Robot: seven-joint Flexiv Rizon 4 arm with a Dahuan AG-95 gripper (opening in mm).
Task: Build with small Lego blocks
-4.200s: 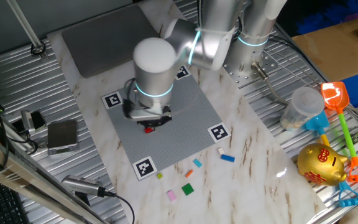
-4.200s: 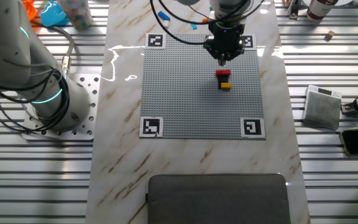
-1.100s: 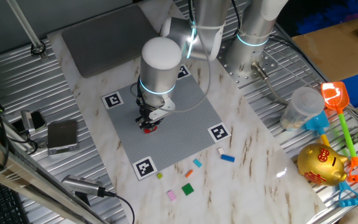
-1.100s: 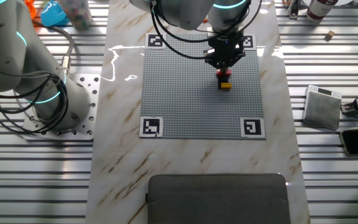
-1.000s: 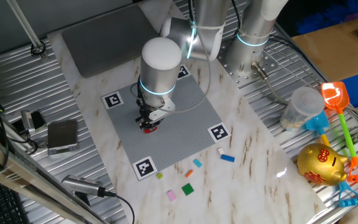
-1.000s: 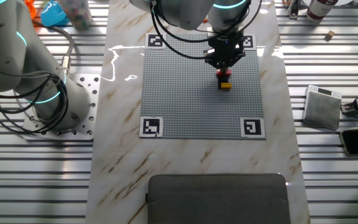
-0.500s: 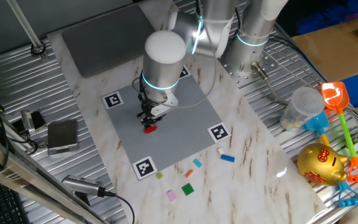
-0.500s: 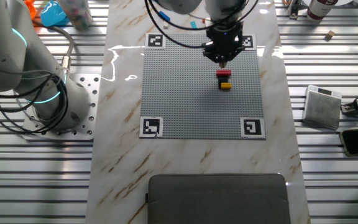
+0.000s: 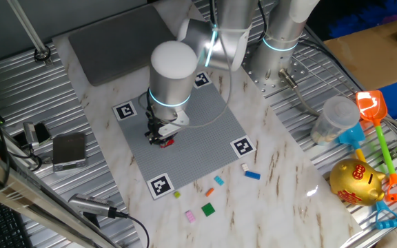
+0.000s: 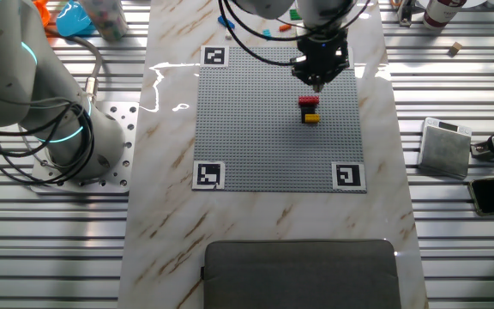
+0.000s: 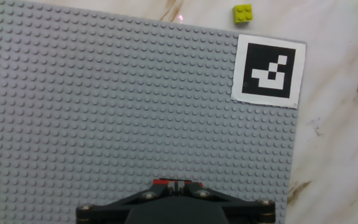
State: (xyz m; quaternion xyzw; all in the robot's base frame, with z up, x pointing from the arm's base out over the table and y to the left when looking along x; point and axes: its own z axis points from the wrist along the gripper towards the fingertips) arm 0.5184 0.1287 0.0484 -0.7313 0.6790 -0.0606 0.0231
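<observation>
The pincer [image 10: 317,83] is still above the red brick [image 10: 309,102].

In the hand view the black two-finger gripper [image 11: 174,198] is cut off by the bottom edge at 6 o'clock, so whether its jaws are apart or together cannot be told. It covers all but a thin top strip of the small red plastic brick [image 11: 166,182]. In one fixed view the white wrist hides most of the gripper [image 9: 158,135]. The loose bricks at 5 o'clock are too small to make out studs.
</observation>
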